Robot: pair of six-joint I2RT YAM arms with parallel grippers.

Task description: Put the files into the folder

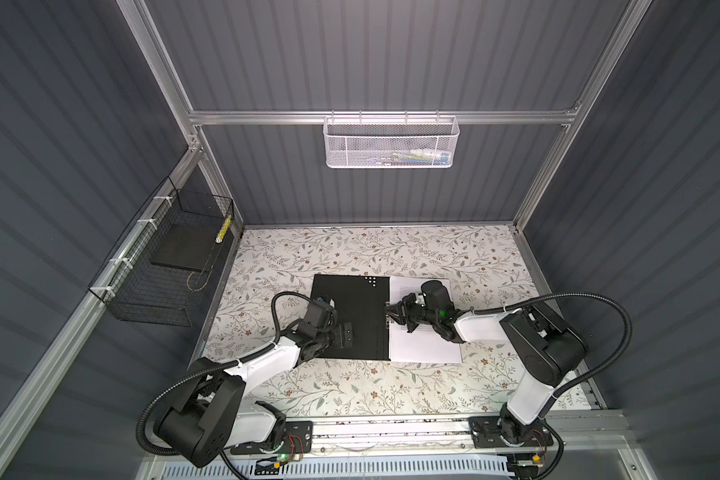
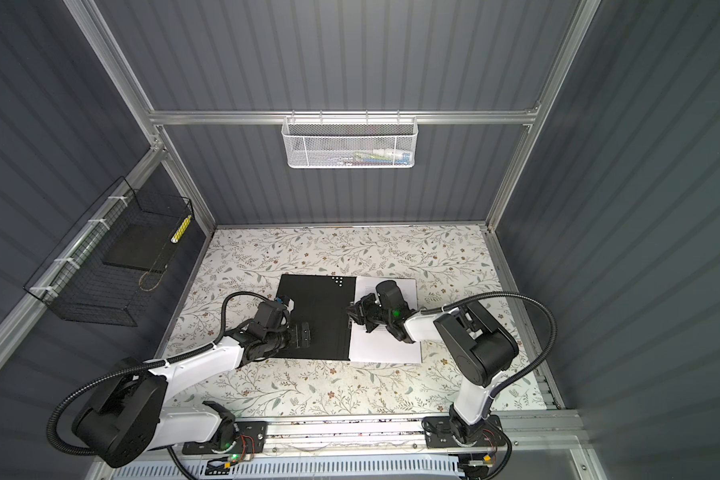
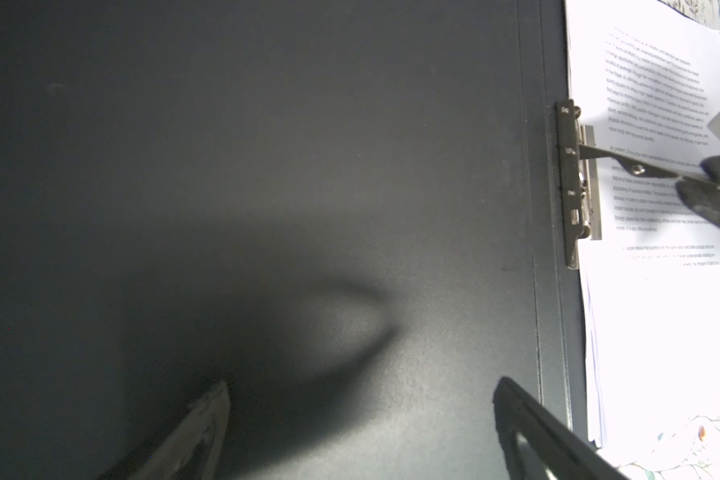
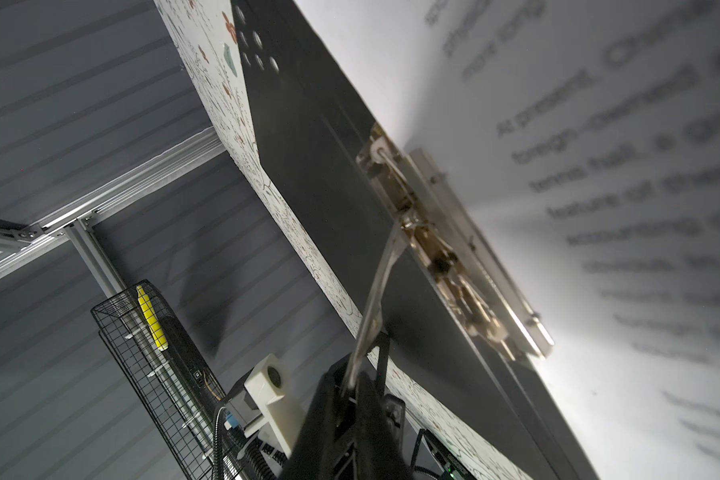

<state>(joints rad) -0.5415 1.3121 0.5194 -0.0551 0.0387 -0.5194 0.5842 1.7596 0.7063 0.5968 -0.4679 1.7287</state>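
Files [image 1: 425, 345] lie in open folder [image 1: 350, 307]; right tool [image 1: 389, 314] pinches clamp lever [image 4: 377, 299].

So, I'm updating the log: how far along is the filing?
Done: the folder lies open with the papers on its right half, edge at the clip. In hand: the right gripper is shut on the clip's lever, which stands lifted; the left gripper hangs open over the black left cover. Left, probably: settle the lever and close the cover.

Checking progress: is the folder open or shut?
Open: the folder lies spread flat, black inside up; files beside its clamp, whose lever the right gripper pinches.
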